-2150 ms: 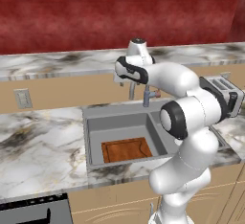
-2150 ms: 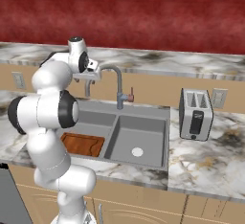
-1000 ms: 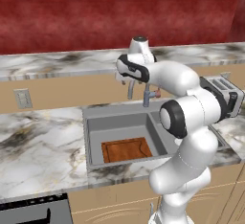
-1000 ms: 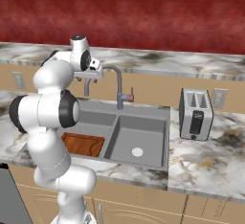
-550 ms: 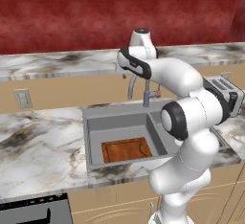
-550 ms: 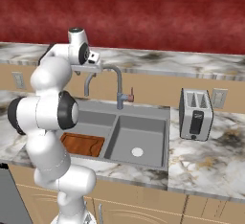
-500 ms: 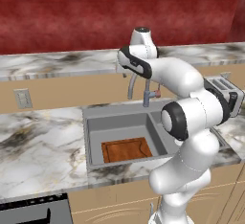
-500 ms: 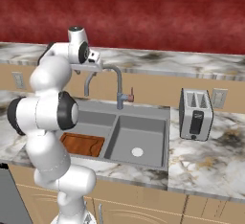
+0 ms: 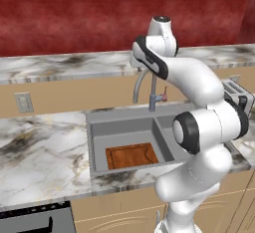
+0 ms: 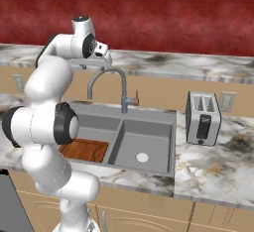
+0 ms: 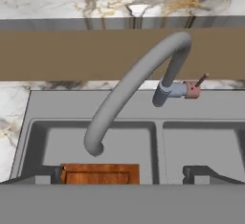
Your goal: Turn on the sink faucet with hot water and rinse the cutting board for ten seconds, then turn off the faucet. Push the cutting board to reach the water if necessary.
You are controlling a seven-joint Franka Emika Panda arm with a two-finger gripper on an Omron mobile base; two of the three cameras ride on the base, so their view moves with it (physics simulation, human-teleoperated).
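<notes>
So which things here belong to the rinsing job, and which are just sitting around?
Part of the job:
sink faucet
its lever handle
cutting board in the left basin
sink

Just there:
toaster
wall outlet

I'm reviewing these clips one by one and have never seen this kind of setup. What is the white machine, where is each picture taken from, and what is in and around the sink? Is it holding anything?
The white machine is a jointed robot arm in a rendered kitchen. Two pictures come from cameras behind it, to its left and right. The third looks down from its hand, with the two dark fingertips of the two-finger gripper at the bottom, apart and holding nothing. Below it stands the tall grey gooseneck sink faucet with a small red-tipped side lever; no water is running. The grey double-basin sink holds a flat reddish-brown wooden cutting board in its left basin. A silver two-slot toaster stands on the marble counter to the right.
</notes>
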